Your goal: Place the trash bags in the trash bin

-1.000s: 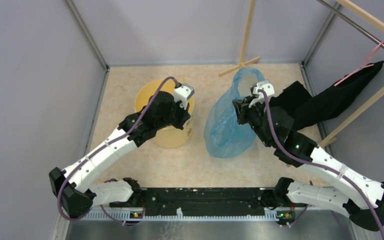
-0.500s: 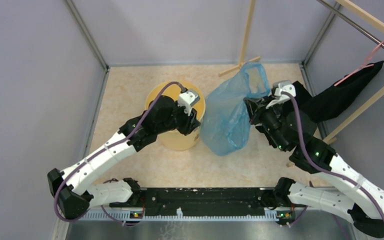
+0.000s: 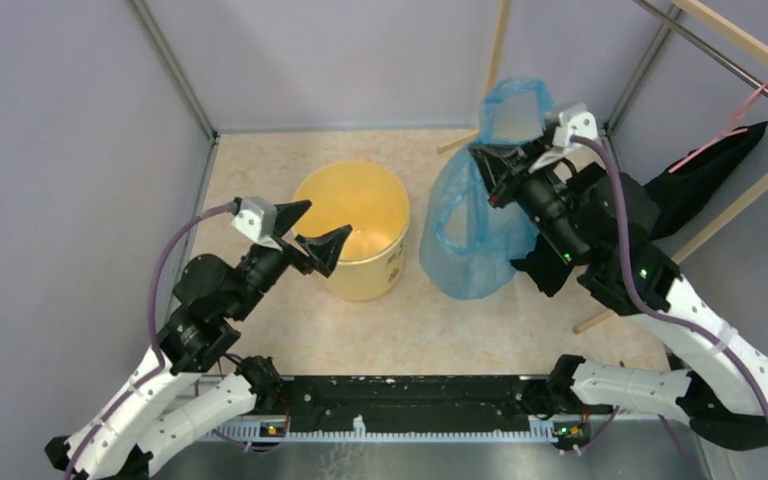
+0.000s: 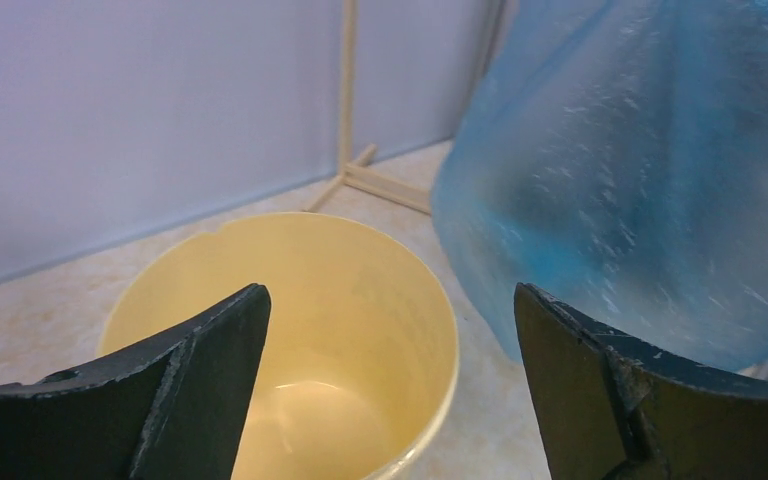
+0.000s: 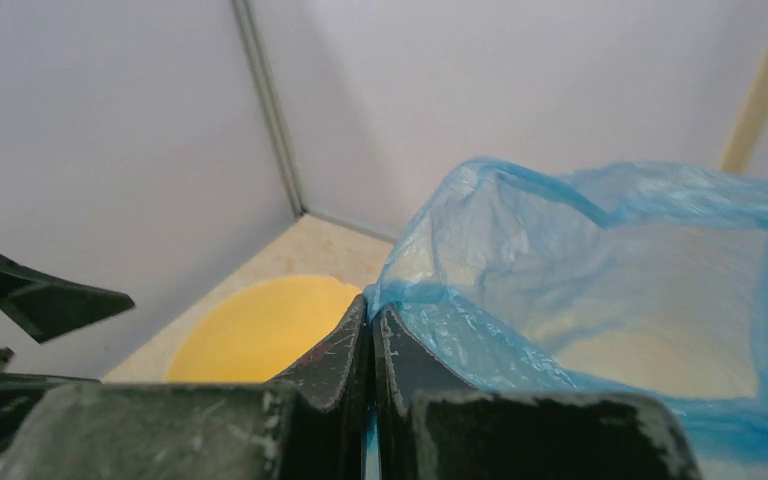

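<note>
The beige marbled table (image 3: 260, 170) carried the pale-yellow trash bin (image 3: 355, 232) left of centre. It stood upright, with nothing showing inside but its glossy floor. A second earlier the left arm lay across it, jaws pressed together at the right rim. The bin had since slid a little to the right. That arm had drawn back to the near left, so the mouth was uncovered from above.

Just right of the bin hung the light-blue trash bag (image 3: 480, 235). A second earlier it hung lower from the right gripper; now it was hoisted into a long, hanging shape, its top well above the bin's rim. Its lower end hung clear of the table, and whether it brushed the bin's side could not be told. By my reading, the bin was placed and freed, and the bag only needed carrying left over the opening.

The film looked thin, crinkled and see-through. It fell in long folds, with a handle loop standing up and the mouth gaping beside the fingers.

The right gripper (image 5: 371, 318) pinched the bag's upper edge, its jaws tight together with blue film between them. The left gripper (image 3: 326, 219) stood spread wide and held nothing, at the bin's near-left rim.
</note>
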You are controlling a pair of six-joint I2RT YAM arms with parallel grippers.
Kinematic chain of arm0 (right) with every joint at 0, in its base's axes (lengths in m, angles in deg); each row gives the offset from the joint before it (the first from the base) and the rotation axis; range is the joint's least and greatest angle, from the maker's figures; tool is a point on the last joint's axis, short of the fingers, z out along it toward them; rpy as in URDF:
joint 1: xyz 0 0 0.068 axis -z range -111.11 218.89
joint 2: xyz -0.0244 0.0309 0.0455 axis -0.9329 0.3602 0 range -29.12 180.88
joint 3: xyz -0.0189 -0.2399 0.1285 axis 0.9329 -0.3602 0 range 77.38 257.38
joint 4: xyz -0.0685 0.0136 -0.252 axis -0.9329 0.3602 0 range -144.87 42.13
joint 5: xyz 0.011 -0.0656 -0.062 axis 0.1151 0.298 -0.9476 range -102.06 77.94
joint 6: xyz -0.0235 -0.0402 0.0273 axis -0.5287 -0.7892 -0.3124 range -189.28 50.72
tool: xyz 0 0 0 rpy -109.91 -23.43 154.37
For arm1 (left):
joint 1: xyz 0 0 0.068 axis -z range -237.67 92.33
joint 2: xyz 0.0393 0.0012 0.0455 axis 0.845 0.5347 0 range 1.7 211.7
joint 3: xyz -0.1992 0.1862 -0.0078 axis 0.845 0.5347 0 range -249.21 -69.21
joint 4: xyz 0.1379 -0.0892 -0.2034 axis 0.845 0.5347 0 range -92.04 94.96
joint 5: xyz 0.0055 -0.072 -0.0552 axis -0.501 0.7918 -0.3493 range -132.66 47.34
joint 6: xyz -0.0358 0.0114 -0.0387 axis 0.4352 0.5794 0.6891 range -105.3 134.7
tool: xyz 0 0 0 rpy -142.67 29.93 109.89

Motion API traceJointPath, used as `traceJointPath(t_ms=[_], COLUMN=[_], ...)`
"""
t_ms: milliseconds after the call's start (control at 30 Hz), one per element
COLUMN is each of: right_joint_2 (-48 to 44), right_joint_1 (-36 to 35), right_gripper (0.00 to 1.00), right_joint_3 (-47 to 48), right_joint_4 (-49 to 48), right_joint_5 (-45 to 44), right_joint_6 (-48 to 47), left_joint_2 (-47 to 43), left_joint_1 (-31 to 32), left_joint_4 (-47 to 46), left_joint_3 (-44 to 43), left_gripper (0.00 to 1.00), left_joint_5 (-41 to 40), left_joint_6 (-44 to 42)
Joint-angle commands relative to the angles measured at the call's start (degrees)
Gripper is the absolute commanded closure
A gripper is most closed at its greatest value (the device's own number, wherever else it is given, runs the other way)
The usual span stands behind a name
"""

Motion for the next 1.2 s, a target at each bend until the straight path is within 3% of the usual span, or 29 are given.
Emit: traceJointPath(t_ms=[0, 233, 433, 533, 733, 1167], right_joint_2=[10.06, 27.13, 34.44, 31.70, 23.12, 8.77], right_joint_1=[-0.01, -4.21, -7.57, -7.57, -7.48, -6.41], right_gripper=[1.00, 1.00, 1.00, 1.00, 1.00, 1.00], right_joint_3=[11.62, 29.02, 40.89, 37.65, 22.65, -4.60], right_joint_4=[-5.77, -11.00, -11.00, -16.17, -23.63, -11.84], right_joint_5=[13.43, 29.58, 32.24, 31.40, 19.45, 11.95], right_joint_6=[-1.76, 4.23, 3.76, 4.88, 4.65, 1.36], left_joint_2=[-2.44, -3.86, -5.89, -7.18, -9.87, -9.23], left_joint_1=[-2.26, -10.52, -17.05, -18.49, -21.32, -22.91], left_joint_4=[-5.69, -6.89, -7.87, -7.84, -8.64, -8.54], left_joint_3=[2.77, 4.33, 5.78, 5.84, 6.73, 6.30], left_gripper=[0.02, 0.01, 0.01, 0.01, 0.01, 0.01], left_joint_5=[-10.26, -6.09, -3.11, -5.93, -8.60, -10.21], left_joint_6=[2.91, 6.83, 9.83, 9.78, 9.30, 9.69])
